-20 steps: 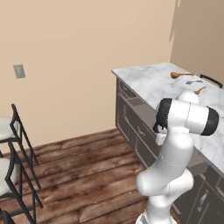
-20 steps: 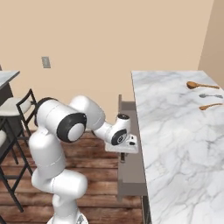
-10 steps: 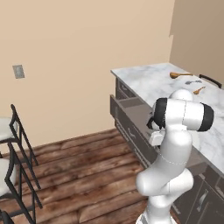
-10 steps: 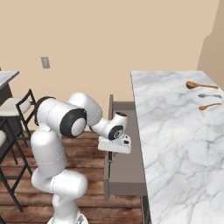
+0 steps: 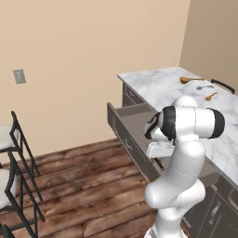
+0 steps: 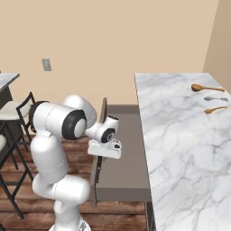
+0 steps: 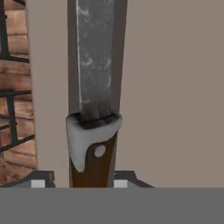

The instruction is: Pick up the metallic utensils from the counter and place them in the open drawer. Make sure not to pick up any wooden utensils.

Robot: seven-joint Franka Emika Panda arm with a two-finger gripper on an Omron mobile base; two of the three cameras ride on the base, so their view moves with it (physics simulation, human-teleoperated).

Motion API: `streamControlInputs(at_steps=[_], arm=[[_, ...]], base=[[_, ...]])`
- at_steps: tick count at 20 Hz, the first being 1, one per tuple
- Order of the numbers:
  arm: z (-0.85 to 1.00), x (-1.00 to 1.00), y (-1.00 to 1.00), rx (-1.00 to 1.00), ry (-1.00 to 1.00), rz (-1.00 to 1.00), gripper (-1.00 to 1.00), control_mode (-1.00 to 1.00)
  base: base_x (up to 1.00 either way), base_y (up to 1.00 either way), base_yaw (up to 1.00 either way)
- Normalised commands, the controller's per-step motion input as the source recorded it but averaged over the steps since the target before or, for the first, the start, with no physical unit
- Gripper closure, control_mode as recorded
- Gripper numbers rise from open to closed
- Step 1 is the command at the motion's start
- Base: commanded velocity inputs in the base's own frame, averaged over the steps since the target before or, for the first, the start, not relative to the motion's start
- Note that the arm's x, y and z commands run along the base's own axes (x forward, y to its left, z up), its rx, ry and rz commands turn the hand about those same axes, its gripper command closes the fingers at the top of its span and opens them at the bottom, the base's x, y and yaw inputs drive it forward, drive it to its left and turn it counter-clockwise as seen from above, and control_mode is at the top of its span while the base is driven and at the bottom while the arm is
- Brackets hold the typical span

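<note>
Release of the first metallic utensil into the wide grey-brown open drawer [image 6: 97, 168]. The pincer [image 6: 105, 149] is held low over the drawer, near its front panel. In the hand view, the dark-handled utensil with a worn grey metal blade [image 7: 94, 65] is seen lengthwise against the drawer floor [image 7: 175, 87], its brown handle between the finger tips [image 7: 41, 179]. A gap is visible on one side of the handle, so the pincer is judged released rather than clenched; whether the utensil rests fully on the floor cannot be told.

For a clean step, the fingers are best spread clear of the handle on both sides before the hand is raised, and the lift is best made straight up, so that the utensil is not dragged toward the drawer wall.

On the white grey-veined marble bench [image 6: 180, 135] beside the drawer, well apart from it at the far end, the short silver-grey spoon [image 6: 214, 99] lies between the long round-bowled wooden spoon [image 6: 203, 87] and the thin short wooden spoon [image 6: 214, 109]. Only the middle piece is to be fetched; a narrow approach is advised.
</note>
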Motion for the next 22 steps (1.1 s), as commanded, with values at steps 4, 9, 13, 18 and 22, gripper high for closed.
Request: streamControlInputs(at_steps=[4, 9, 13, 18, 22], arm=[[-1.00, -0.52, 1.00, 0.00, 0.08, 0.01, 1.00, -1.00], [-0.95, -0.52, 1.00, 0.00, 0.10, 0.01, 1.00, -1.00], [-0.83, -0.56, 1.00, 0.00, 0.09, 0.00, 1.00, -1.00], [-0.20, -0.32, 0.83, 0.00, -0.02, -0.01, 1.00, -1.00], [0.50, -0.09, -0.07, -0.02, -0.04, -0.10, 1.00, -1.00]], base=[[0.00, 0.00, 0.00], [0.00, 0.00, 0.00], [0.00, 0.00, 0.00], [0.00, 0.00, 0.00], [0.00, 0.00, 0.00]])
